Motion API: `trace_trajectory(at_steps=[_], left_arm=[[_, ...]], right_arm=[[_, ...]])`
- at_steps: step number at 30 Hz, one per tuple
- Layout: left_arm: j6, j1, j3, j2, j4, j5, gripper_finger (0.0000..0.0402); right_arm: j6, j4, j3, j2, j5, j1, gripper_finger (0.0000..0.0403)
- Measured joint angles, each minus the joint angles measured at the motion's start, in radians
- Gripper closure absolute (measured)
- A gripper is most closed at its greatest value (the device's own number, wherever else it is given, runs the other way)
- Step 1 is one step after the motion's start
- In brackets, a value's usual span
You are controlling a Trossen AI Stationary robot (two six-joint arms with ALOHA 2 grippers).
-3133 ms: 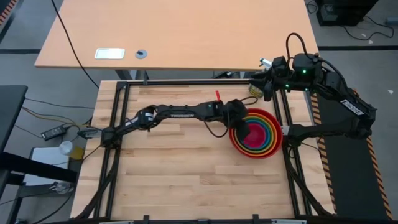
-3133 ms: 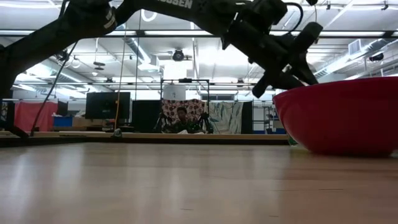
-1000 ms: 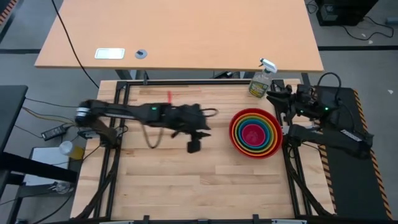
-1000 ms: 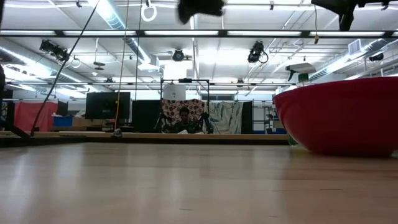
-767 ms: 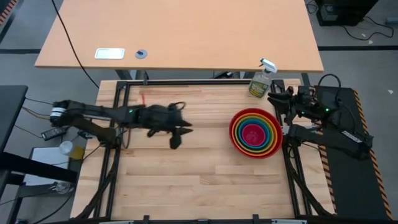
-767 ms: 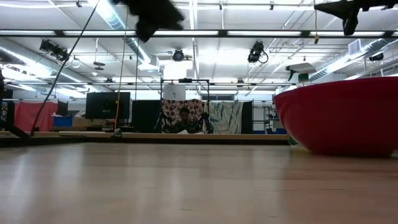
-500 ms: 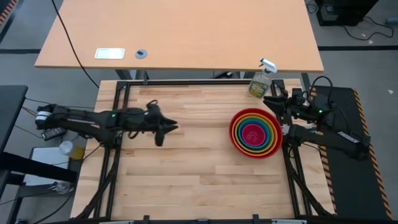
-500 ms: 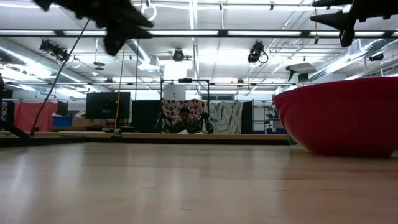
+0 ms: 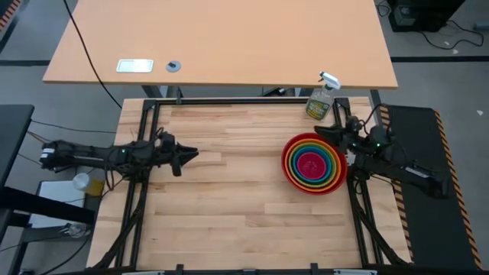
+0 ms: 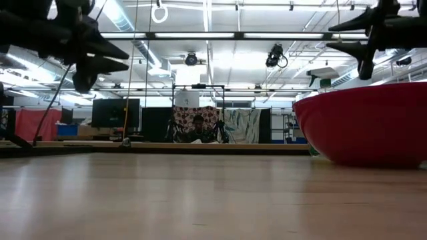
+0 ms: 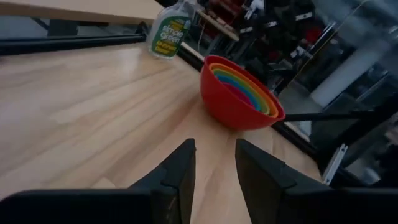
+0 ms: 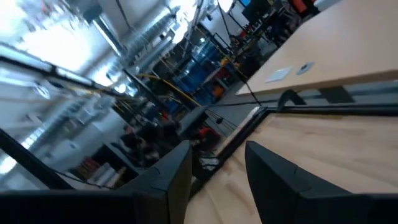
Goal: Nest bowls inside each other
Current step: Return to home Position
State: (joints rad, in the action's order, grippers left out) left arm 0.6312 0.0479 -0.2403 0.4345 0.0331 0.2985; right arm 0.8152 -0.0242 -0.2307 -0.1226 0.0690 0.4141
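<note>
The bowls [image 9: 313, 164] sit nested in one stack on the table's right side: red outermost, then orange, green and blue rings, magenta pink in the middle. The red bowl's base rests on the wood [image 10: 363, 127]. My left gripper [image 9: 191, 155] hovers open above the table's left side, pointing level toward the stack [image 11: 239, 93], with nothing between its fingers [image 11: 214, 165]. My right gripper [image 9: 321, 131] hangs open by the right frame rail, just beyond the stack's far rim, and holds nothing [image 12: 217, 165].
A clear spray bottle [image 9: 321, 98] with a white trigger stands at the table's far right corner, close behind the stack. A black frame rail [image 9: 244, 101] runs round the wooden top. Bare wood [image 9: 229, 206] lies between the left gripper and the bowls.
My left gripper has drawn back from the table's middle toward its left edge, rising and rolling as it went, and stayed open. My right gripper has come down a little by the right rail and rolled. The nested bowls have not moved.
</note>
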Motion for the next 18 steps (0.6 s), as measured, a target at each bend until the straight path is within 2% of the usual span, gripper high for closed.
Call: trace_trajectory(at_steps=[4,7,10,18], left_arm=[[-0.020,0.000,0.079,-0.068,0.111,0.004,0.0286],[-0.047,-0.001,0.116,-0.111,0.124,0.017,0.0286],[-0.076,-0.001,0.130,-0.156,0.125,0.023,0.0286],[-0.077,-0.001,0.164,-0.283,0.024,0.023,0.0286]], right_arm=[[0.053,-0.034,0.037,0.000,-0.036,0.000,0.0246],[0.075,-0.028,0.052,0.000,-0.078,0.000,0.0246],[0.114,-0.027,0.070,0.000,-0.104,0.000,0.0246],[0.156,-0.026,0.095,0.012,-0.076,0.000,0.0256]])
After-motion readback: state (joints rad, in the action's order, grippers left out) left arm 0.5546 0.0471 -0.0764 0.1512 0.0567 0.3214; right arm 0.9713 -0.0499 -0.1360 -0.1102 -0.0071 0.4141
